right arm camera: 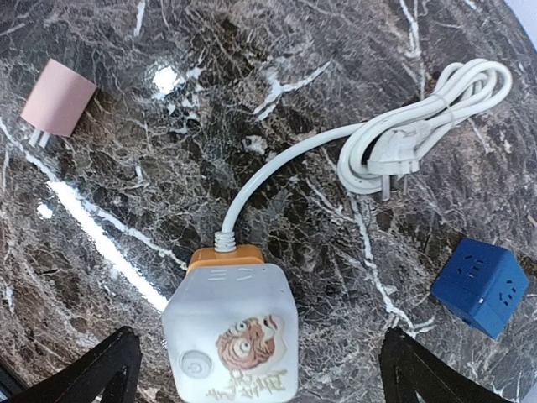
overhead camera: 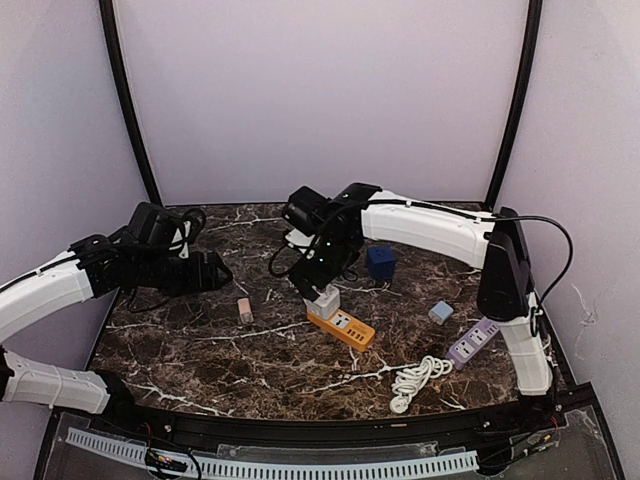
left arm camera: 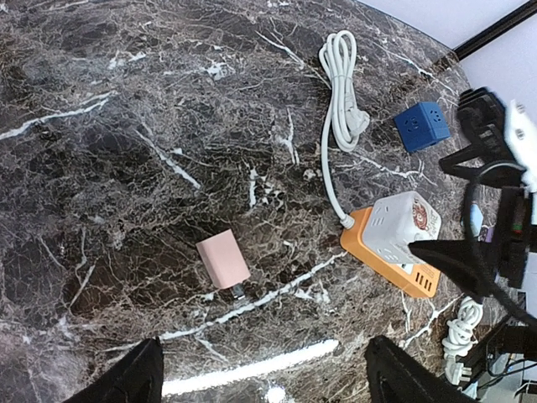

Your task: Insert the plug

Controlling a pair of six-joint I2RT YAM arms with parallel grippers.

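Note:
The plug, a white cube (right arm camera: 231,336) with a tiger picture, stands on the cord end of the orange power strip (overhead camera: 345,327). My right gripper (right arm camera: 260,353) hangs just above it, open, with a finger on either side of the cube and neither touching it. Whether its pins are fully in is hidden beneath it. My left gripper (left arm camera: 264,378) is open and empty, hovering over the left of the table, near a pink charger (left arm camera: 222,262) lying on its side.
A blue cube socket (overhead camera: 380,262) sits behind the strip. The strip's white cable (overhead camera: 418,380) is coiled toward the back. A purple power strip (overhead camera: 473,343) and a small pale blue adapter (overhead camera: 440,312) lie on the right.

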